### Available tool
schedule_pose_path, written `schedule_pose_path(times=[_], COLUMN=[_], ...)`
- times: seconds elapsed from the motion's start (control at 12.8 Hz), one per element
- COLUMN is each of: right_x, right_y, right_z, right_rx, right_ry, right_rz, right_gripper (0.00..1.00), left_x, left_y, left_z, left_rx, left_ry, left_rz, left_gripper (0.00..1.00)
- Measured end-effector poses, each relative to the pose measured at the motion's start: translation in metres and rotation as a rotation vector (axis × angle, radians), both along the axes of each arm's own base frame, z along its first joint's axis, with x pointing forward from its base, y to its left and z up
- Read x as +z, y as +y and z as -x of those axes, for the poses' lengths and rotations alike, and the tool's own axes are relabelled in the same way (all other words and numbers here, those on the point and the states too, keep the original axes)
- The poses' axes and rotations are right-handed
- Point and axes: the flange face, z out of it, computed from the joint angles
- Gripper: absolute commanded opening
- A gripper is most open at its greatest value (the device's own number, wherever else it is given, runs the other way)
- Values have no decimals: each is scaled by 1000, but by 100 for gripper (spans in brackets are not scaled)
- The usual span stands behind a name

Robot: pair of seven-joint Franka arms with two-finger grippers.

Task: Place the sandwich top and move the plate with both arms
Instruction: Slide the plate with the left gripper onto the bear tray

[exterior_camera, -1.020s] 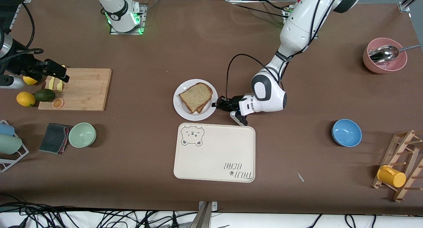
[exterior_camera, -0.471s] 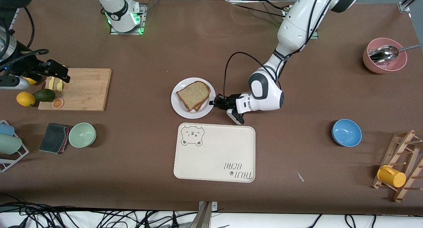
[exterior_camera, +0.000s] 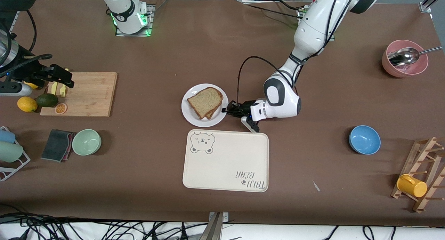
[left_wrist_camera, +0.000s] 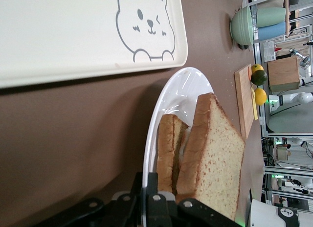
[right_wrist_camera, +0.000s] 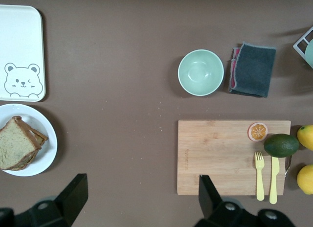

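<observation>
1. Gripping the plate (exterior_camera: 189,113) by its rim, my left gripper (exterior_camera: 229,110) has its fingers (left_wrist_camera: 152,200) pinched tight on the edge toward the left arm's end of the table; a second ago they were not quite fully closed.
2. The sandwich top (exterior_camera: 205,101) already lies on the lower slice (left_wrist_camera: 167,153), so the stacking looks done.
3. Over the last second the plate slid slightly away from the bear-print tray (exterior_camera: 226,160) and back, staying mid-table, just clear of the tray's edge.
4. My right gripper (right_wrist_camera: 139,195) waits, fingers wide and empty, over the wooden cutting board (exterior_camera: 87,94) at the right arm's end.
5. I judge the one-arm move has barely begun: the left arm must take the plate onto the tray.
</observation>
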Motion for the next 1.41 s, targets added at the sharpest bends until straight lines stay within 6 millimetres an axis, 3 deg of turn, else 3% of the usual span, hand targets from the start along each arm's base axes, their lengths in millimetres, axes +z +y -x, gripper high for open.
schedule_pose_path(times=[0.39,0.78,0.94,1.25,1.41], right_x=[0,0,0,0,0], right_y=[1,1,1,1,-1], right_z=[0,0,0,0,0], right_rx=[4,5,5,4,1], right_ry=[-1,-1,-1,-1,0], right_rz=[13,13,14,14,14], right_gripper=[100,100,100,100,100], left_x=[11,36,47,75,76], left_y=[23,28,45,103,125], left_z=[-22,-35,-49,-97,-110], left_rx=[48,78,107,209,247], left_ry=[31,67,53,44,50], left_rz=[36,73,86,138,144], left_gripper=[0,0,0,0,0])
